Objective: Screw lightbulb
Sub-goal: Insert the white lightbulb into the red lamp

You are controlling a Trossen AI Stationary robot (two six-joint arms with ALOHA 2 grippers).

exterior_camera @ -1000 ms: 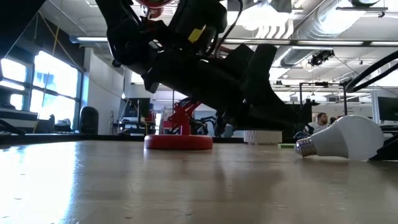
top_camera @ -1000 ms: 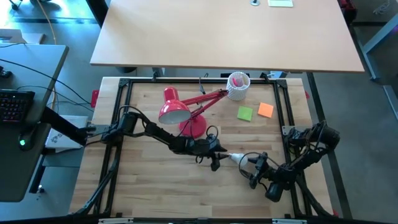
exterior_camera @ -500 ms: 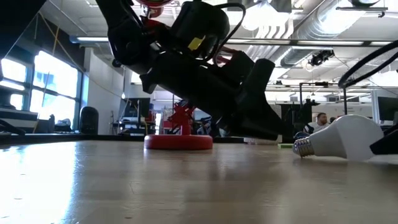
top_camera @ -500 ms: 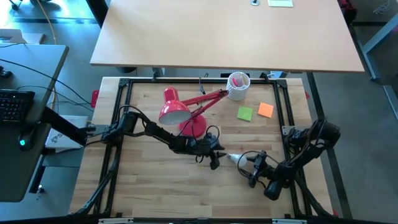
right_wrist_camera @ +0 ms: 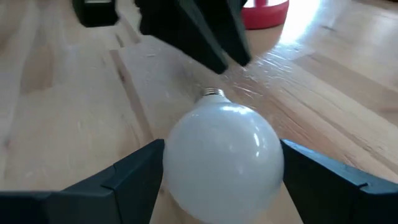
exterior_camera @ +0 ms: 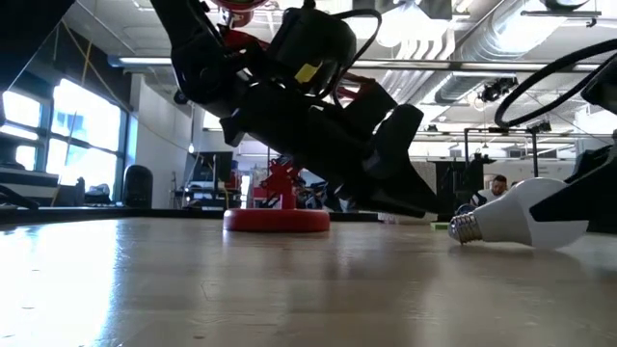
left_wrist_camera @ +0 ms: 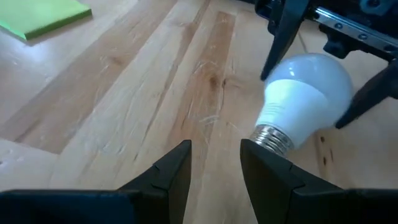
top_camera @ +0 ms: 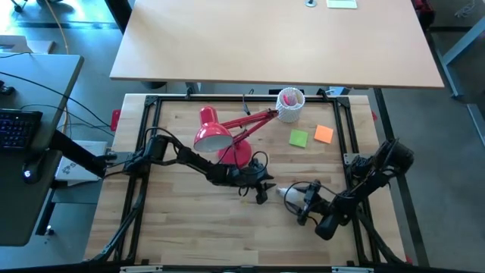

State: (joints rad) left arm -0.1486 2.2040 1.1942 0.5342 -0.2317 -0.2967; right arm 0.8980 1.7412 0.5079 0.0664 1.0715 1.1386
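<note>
Red lamp (top_camera: 220, 136), cup (top_camera: 289, 104) behind; left pincer (top_camera: 260, 191) faces lightbulb (top_camera: 289, 195).

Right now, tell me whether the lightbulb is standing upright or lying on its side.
Lying on its side: the lightbulb rests on the table, screw base pointing sideways, globe between the right gripper's fingers.

Bright overhead light, glare on table (right_wrist_camera: 292, 68), backlit low view.

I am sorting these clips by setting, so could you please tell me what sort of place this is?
Probably an open-plan robotics lab or workshop: a framed wooden workbench carries the two arms, exposed ceiling ducts run overhead, and a desk with a keyboard stands beside it.
</note>
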